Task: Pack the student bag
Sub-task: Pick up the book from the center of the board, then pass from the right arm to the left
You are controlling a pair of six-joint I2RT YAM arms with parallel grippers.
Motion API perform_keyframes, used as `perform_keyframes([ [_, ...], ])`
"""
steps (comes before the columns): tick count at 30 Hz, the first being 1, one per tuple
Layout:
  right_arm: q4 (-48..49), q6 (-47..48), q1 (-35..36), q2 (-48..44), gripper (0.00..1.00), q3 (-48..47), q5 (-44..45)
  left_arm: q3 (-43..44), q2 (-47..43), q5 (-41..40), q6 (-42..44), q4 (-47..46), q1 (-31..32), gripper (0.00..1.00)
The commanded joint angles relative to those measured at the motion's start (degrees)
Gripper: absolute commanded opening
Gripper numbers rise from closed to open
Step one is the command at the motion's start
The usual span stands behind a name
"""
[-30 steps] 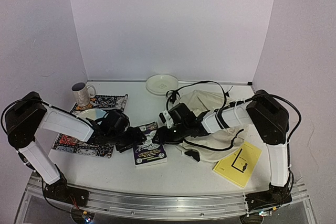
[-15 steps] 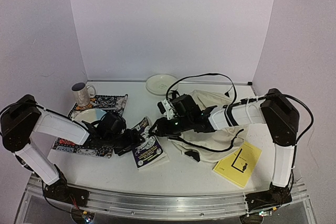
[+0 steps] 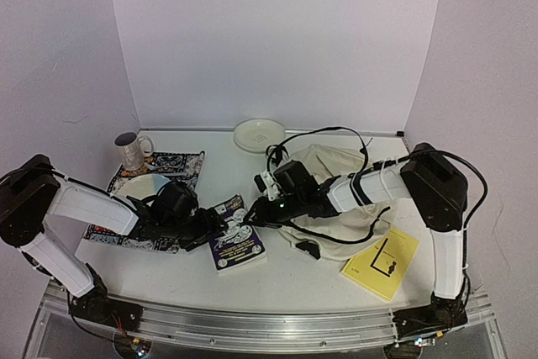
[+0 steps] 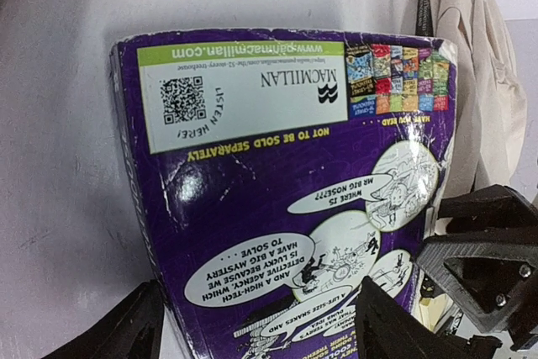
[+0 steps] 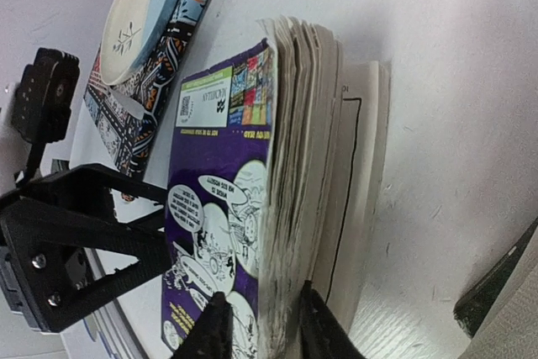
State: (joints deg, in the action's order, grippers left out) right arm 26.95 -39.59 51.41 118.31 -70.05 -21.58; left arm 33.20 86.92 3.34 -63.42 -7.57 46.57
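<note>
The right end effector (image 3: 252, 214) has narrowed onto the purple book (image 3: 238, 245). From above, the student bag (image 3: 324, 161) lies just to the right of it, under that arm. Left wrist: the left end effector (image 4: 256, 325) is wide, straddling the book, with the bag at upper right. Right wrist: the fingers (image 5: 214, 329) pinch the book's pages.

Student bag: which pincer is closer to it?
Right. The right pincer sits astride pages of the purple book, right beside the student bag; the left pincer is at the book's opposite side, farther away.

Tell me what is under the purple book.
The right gripper pinches the cover and most pages of the purple book; beneath them a white page lies on the table. Anything under that page is hidden.
</note>
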Motion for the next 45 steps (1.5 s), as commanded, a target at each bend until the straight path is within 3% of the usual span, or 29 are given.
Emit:
perform_keyframes([
  [1, 1.44, -0.10, 0.49, -1.36, 0.11, -0.39, -2.93, 0.90, -3.21, 0.15, -0.48, -7.76, 0.54, 0.79],
  [4, 1.69, -0.17, -0.04, -3.42, 0.00, 0.37, -2.95, 0.27, -4.42, -1.23, -0.41, -7.84, 0.54, 0.79],
  [14, 12.57, -5.85, -2.41, -12.00, 0.00, 6.36, -4.85, -3.52, -13.96, -8.06, -0.57, -8.31, -0.07, 0.90],
  [22, 24.46, -14.59, -4.00, -18.06, 0.00, 11.87, -2.26, -5.48, -16.14, -7.82, -2.57, -11.02, -0.07, 0.99],
  [35, 40.55, -24.48, -5.79, -20.86, 0.00, 17.97, 0.12, -8.59, -8.10, 0.18, -8.15, -32.62, 0.78, 0.98],
  [45, 45.03, -26.36, -6.23, -21.09, 0.00, 19.78, 1.58, -7.14, -1.24, 4.56, -9.87, -42.82, 1.86, 0.85],
])
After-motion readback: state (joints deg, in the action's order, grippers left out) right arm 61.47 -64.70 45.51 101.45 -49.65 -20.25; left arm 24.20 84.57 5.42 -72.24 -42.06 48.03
